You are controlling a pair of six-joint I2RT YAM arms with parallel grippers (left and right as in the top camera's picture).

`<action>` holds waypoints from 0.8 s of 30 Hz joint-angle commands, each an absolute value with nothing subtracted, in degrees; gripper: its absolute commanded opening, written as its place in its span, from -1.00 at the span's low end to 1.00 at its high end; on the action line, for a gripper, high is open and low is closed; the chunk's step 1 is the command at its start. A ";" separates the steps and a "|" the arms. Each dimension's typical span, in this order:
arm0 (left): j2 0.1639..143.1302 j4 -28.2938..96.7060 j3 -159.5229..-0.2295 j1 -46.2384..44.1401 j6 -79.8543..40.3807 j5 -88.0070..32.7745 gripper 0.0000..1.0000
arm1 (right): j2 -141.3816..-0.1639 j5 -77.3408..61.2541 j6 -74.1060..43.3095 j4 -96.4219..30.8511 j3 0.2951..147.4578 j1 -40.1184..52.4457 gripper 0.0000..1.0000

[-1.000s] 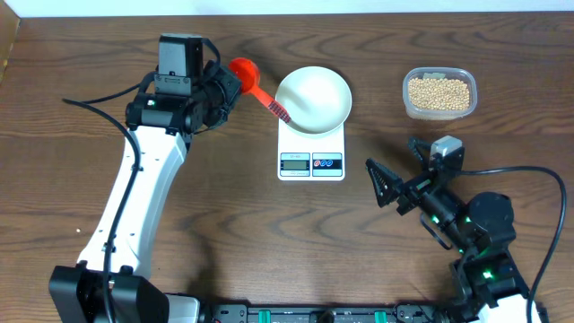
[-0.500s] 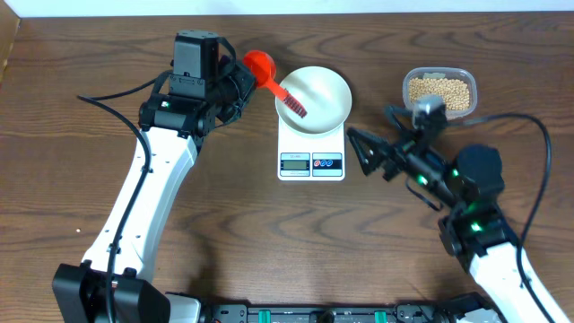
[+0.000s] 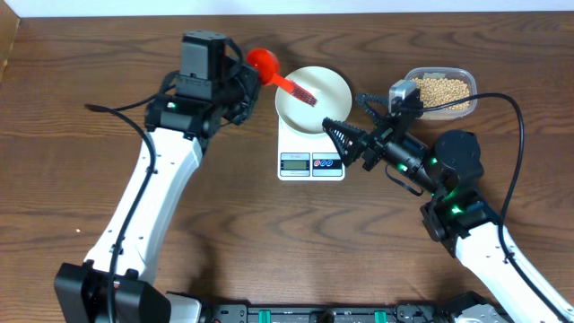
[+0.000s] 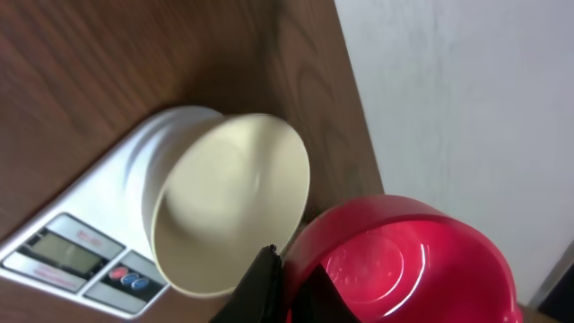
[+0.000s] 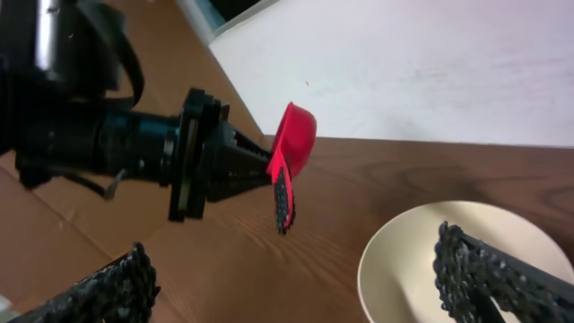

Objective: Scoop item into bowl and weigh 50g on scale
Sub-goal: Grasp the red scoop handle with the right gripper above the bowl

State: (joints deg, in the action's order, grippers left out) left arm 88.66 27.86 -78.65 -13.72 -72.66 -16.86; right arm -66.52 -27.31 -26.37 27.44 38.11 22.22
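The white bowl [image 3: 316,97] stands empty on the white scale [image 3: 311,152]. My left gripper [image 3: 244,85] is shut on a red scoop [image 3: 263,62], its empty cup up beside the bowl's left rim and its handle reaching over the bowl. In the left wrist view the scoop [image 4: 404,260] sits right of the bowl [image 4: 229,211] and scale [image 4: 72,256], next to my jaws [image 4: 289,292]. My right gripper [image 3: 343,142] is open and empty at the bowl's right edge. In its view my fingers [image 5: 300,287] frame the scoop [image 5: 291,144] and bowl [image 5: 421,269]. The beans [image 3: 439,92] lie in a clear tub.
The clear plastic tub [image 3: 408,100] stands at the back right, behind my right arm. The table's back edge and a pale wall [image 5: 430,63] run just behind the bowl and scoop. Cables trail from both arms.
My right arm has swung left and forward from the table's right front to the bowl and scale. My left gripper has moved right with the scoop, bringing its handle over the bowl.
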 commanded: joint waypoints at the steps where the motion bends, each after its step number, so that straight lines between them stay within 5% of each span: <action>1: 88.42 27.70 -79.05 -16.32 -74.72 -17.56 -0.85 | -66.87 -24.10 -31.40 27.57 39.29 22.33 0.61; 8: 88.42 27.94 -79.05 -19.46 -74.70 -17.56 -0.85 | -67.20 -22.39 -31.51 27.66 39.29 22.50 0.27; 13: 88.42 27.97 -79.05 -21.15 -74.67 -17.56 -0.86 | -67.59 -22.41 -32.10 27.35 39.29 22.61 -0.25; 24: 88.49 28.25 -78.98 -22.98 -74.63 -17.52 -0.85 | -69.34 -22.57 -33.82 27.57 39.29 23.86 -0.35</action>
State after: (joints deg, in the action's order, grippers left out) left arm 88.66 28.10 -78.65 -22.61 -73.95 -17.30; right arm -69.04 -23.00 -33.08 27.27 38.11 22.79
